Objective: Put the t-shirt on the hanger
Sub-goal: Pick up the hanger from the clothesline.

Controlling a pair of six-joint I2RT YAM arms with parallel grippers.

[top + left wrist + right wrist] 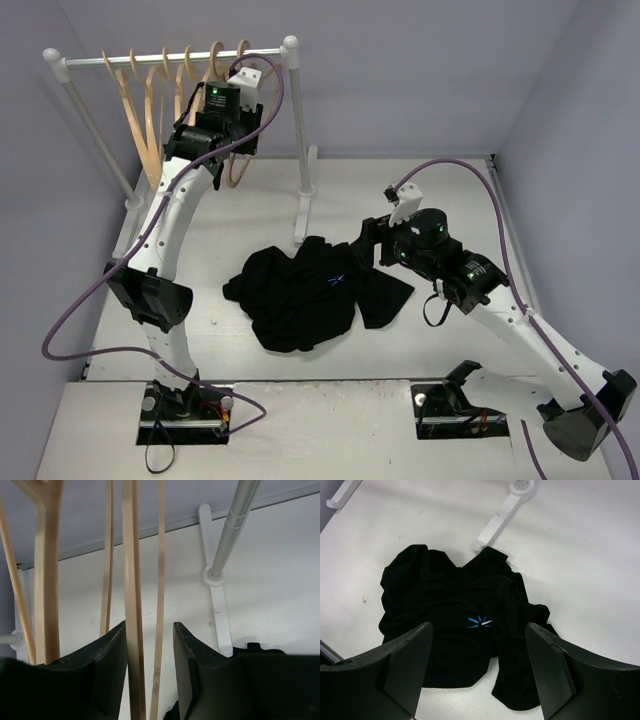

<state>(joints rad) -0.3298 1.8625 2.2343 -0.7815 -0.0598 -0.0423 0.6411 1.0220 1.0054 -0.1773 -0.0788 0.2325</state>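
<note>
Your left pincer is up at the rack with its jaws partway apart. Two pale wooden limbs of the hanger run down between the fingers. The left finger lies against the nearer limb. A sliver of white worktop shows between the other limb and the right finger, so the wood is bracketed rather than pinched. More hangers of the same kind hang to that arm's left on the white rail, crowded close together. In the wrist view a broad one fills the left edge. Behind them the rack's grey post drops into its white foot on the worktop. Your right pincer is spread wide and holds nothing. It hangs over the t-shirt, with one dark finger on each side of the bottom of its wrist view. The t-shirt lies crumpled in a black heap on the worktop, off the hanger and well apart from the rail. Its small blue mark faces up between the two fingers. Its top edge sits at the tip of the rack's foot, and a loose flap trails toward the right arm. In the overhead view the heap lies between your two arms, nearer the right one.
</note>
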